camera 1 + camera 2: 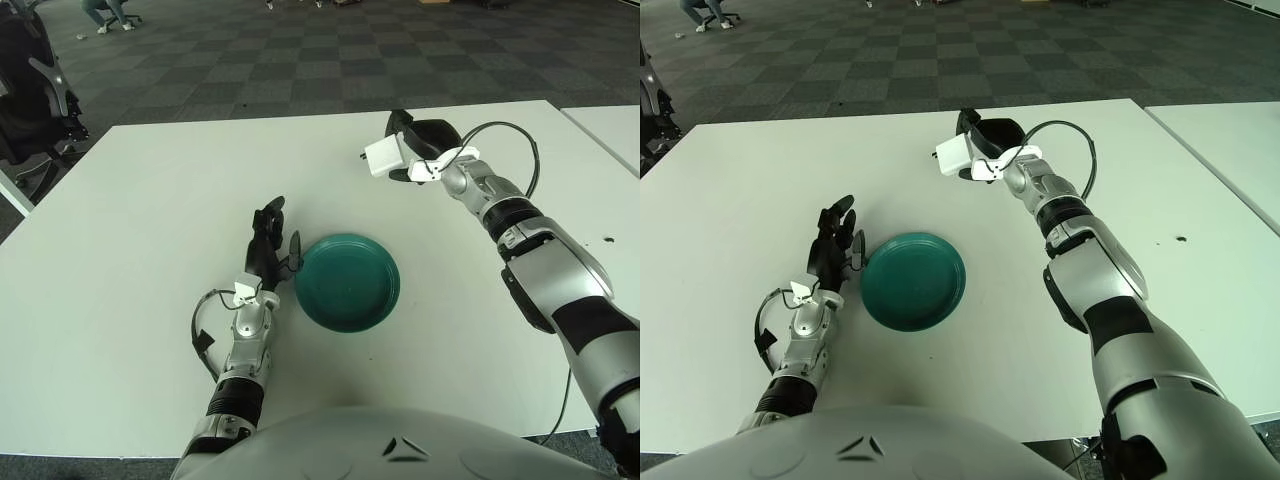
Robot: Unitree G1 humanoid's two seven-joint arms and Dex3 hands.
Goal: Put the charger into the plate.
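A white charger (382, 156) is held in my right hand (418, 142) above the far part of the white table, beyond the plate. The hand's dark fingers are curled around it. A dark green plate (347, 281) lies on the table near the front middle and holds nothing. My left hand (268, 240) shows just left of the plate, fingers spread and holding nothing.
The white table (150, 220) reaches to the far edge, with dark checkered carpet beyond. A second white table (610, 125) stands at the right. A black cable (510, 135) loops over my right wrist. Office chairs (30, 90) stand at the far left.
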